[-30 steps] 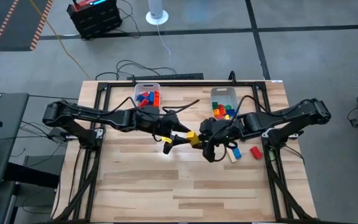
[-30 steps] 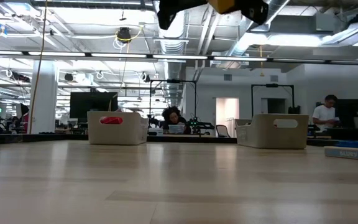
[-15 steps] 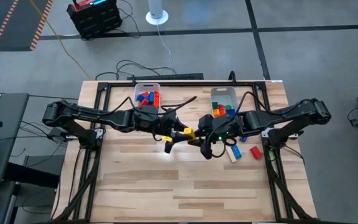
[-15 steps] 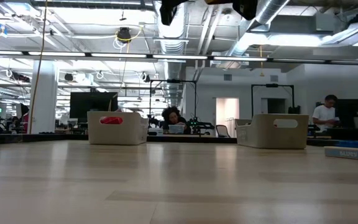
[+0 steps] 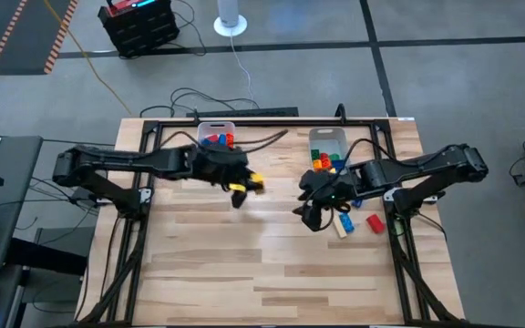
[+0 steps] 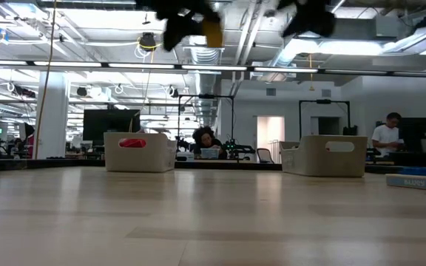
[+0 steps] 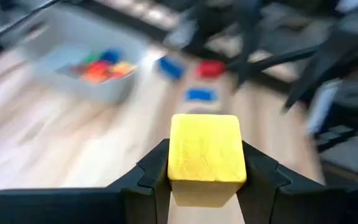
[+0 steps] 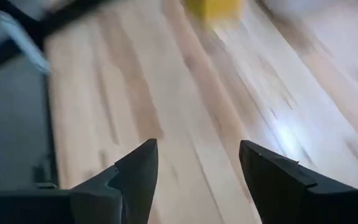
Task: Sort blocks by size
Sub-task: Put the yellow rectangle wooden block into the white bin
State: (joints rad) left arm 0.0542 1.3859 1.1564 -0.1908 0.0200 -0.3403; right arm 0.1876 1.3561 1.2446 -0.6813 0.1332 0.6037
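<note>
left gripper (image 7: 207, 186) pinching yellow block (image 7: 205, 148) | right gripper (image 8: 197, 177) spread, empty | we should keep block level over left bin (image 5: 215, 128)

We cannot count the blocks in the left bin (image 5: 215, 133), since the left arm covers its near half. In the left wrist view the far bin (image 7: 86, 65) and the loose blocks (image 7: 191, 78) beyond it are smeared. In the low view both grippers are cut off by the top edge, and the yellow block (image 6: 212, 31) is only a blurred patch.
</note>
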